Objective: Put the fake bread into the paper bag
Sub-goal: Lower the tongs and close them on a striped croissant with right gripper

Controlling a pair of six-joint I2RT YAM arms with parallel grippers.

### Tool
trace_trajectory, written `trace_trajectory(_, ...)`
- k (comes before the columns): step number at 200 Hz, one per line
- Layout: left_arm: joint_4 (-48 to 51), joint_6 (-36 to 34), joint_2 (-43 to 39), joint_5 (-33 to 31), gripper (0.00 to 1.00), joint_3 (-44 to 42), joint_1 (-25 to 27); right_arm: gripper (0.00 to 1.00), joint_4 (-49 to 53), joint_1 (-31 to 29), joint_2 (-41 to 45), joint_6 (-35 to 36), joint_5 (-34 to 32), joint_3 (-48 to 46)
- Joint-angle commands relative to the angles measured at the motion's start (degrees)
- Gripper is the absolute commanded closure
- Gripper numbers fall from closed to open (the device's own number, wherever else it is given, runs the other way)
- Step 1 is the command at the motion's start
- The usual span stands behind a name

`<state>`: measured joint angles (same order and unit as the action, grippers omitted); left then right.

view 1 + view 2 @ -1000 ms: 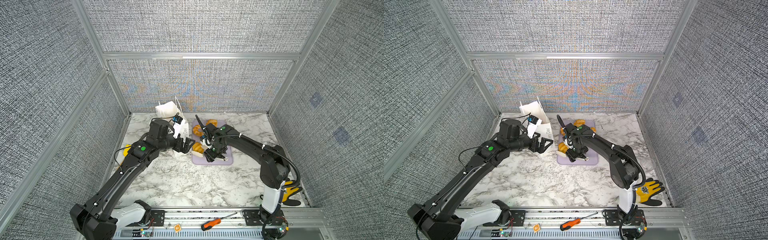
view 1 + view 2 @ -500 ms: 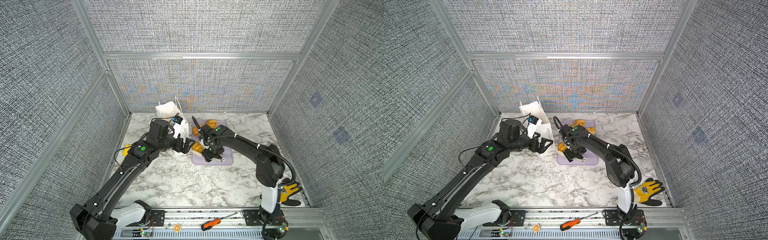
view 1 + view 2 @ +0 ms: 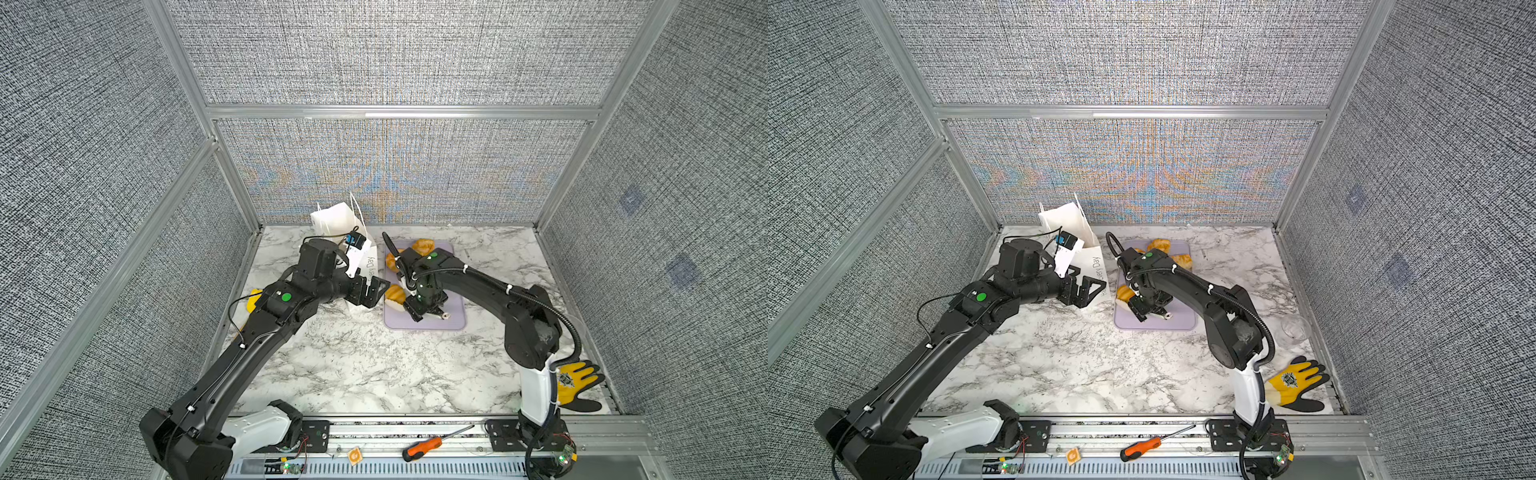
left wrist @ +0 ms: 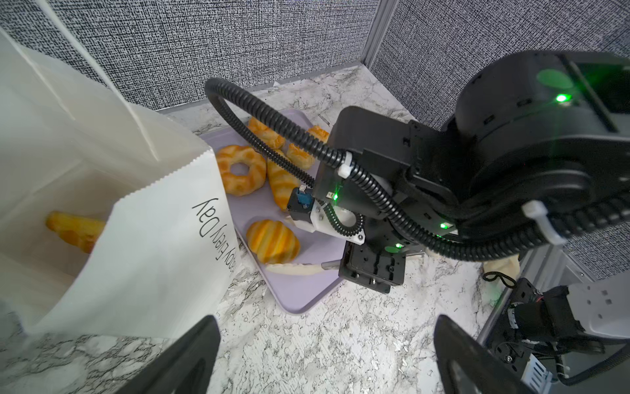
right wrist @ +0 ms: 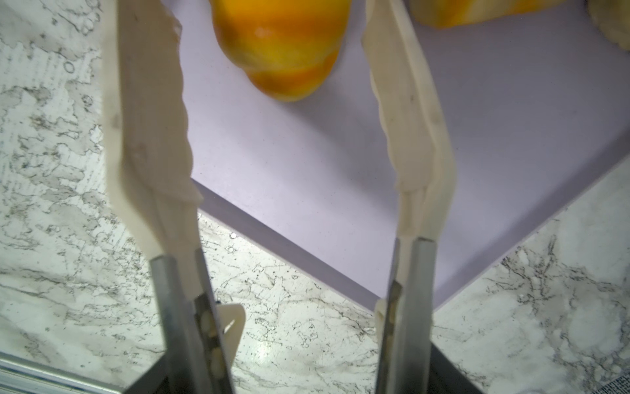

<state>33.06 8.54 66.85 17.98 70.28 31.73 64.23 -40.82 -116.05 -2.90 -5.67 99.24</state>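
Note:
The white paper bag [image 3: 338, 222] [image 3: 1065, 222] stands at the back left. Its mouth [image 4: 85, 191] shows one piece of fake bread [image 4: 73, 230] inside. Several more pieces lie on a lilac tray [image 3: 436, 322] [image 3: 1179, 324] [image 4: 293, 293] [image 5: 306, 163], among them a ring [image 4: 241, 169] and a striped roll [image 3: 395, 293] [image 3: 1124, 292] [image 4: 272, 240] [image 5: 279, 47]. My right gripper [image 3: 401, 301] [image 3: 1128, 300] [image 5: 266, 20] is open, its long cream fingers [image 5: 146, 119] on either side of that roll with gaps showing. My left gripper [image 3: 374, 291] [image 3: 1086, 291] [image 4: 327, 358] is open and empty, low beside the bag's front.
A yellow-and-black glove [image 3: 575, 382] [image 3: 1293, 382] lies at the front right. An orange screwdriver [image 3: 424, 448] [image 3: 1142, 448] rests on the front rail. A yellow toy [image 3: 251, 300] sits behind the left arm. A clear glass [image 3: 1295, 328] stands by the right wall.
My right gripper has moved slightly left over the tray, and its fingers straddle the striped roll. The left arm and the bag have not moved.

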Motion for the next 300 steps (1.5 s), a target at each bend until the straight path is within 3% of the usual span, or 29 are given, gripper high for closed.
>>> trace_trajectory(1,0.32,-0.5,0.12,0.49,0.01,0.47,0.0,0.27,0.9,0.26,-0.82,1.28,-0.28,1.02)
trace_trajectory(207,1.57,-0.1,-1.02,-2.1,0.01,-2.43,-0.03,0.27,-0.26,1.27,-5.15,3.95,1.37,3.15)
trace_trajectory(300,1.39,0.07,-1.01,-3.26,0.01,-2.08,-0.07,0.4,0.86,1.53,-2.91,4.49,1.62,0.38)
